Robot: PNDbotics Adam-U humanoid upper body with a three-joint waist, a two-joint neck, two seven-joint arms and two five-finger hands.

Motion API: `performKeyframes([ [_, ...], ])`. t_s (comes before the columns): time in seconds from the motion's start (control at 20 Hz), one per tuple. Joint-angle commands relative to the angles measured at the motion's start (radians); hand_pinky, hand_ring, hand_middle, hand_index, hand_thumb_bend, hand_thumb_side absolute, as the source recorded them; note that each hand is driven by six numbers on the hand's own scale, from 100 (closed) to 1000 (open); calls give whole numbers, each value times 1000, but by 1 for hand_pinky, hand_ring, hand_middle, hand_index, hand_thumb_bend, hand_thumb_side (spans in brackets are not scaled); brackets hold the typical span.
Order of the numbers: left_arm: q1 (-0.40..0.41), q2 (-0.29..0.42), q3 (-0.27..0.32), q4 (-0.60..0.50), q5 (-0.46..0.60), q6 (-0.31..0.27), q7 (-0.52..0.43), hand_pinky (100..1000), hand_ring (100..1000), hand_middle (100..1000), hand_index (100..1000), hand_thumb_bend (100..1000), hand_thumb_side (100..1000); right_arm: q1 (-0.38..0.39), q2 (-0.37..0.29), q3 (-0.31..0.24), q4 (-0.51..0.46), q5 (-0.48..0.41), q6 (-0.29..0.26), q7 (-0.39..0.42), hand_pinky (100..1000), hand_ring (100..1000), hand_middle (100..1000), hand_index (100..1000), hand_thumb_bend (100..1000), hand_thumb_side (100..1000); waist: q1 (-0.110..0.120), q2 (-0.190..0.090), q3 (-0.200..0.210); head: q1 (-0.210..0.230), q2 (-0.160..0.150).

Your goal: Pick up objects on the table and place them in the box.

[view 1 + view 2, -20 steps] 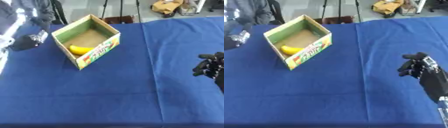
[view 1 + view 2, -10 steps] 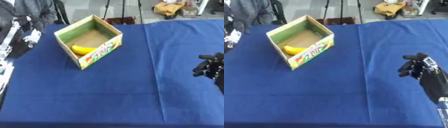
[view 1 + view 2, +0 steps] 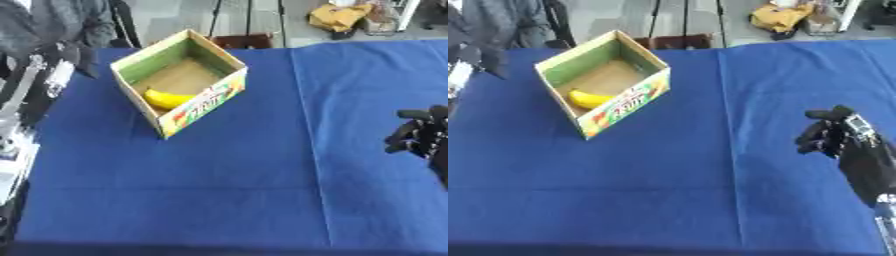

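An open cardboard box (image 3: 208,102) with a green inside and a printed front stands at the table's far left. A yellow banana (image 3: 164,98) lies in it against the near wall. My right hand (image 3: 833,134) hovers over the blue cloth at the right, far from the box, fingers curled with nothing in them. My left arm (image 3: 35,95) rises along the left edge, left of the box. Its dark hand (image 3: 77,56) blurs into a dark jacket behind it. I see no loose objects on the cloth.
The blue tablecloth (image 3: 227,190) covers the whole table; its far edge runs just behind the box. A person in a dark jacket (image 3: 61,20) stands past the far left corner. Tripod legs and a yellow bag (image 3: 337,15) lie on the floor beyond.
My left hand has turned and moved only slightly, staying near the left edge. The right hand has stayed put. The view has shifted slightly.
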State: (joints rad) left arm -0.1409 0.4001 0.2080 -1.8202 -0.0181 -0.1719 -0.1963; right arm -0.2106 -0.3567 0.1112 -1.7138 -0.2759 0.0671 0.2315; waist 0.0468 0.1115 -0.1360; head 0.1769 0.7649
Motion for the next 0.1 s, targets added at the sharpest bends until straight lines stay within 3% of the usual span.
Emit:
performKeyframes([
  [0.05,-4,6,15,-26,31,10,3,592,516,555,688,100,895,-9,-11,-8,-14,-3,-2,-1,590,608,520,779,100,903,-2,-13,3,-5,5],
  [0.1,-3,3,15,-27,37,11,2,592,516,555,688,100,901,-10,-11,-7,-14,-3,-2,0,591,608,520,778,100,903,-2,-13,4,-5,5],
])
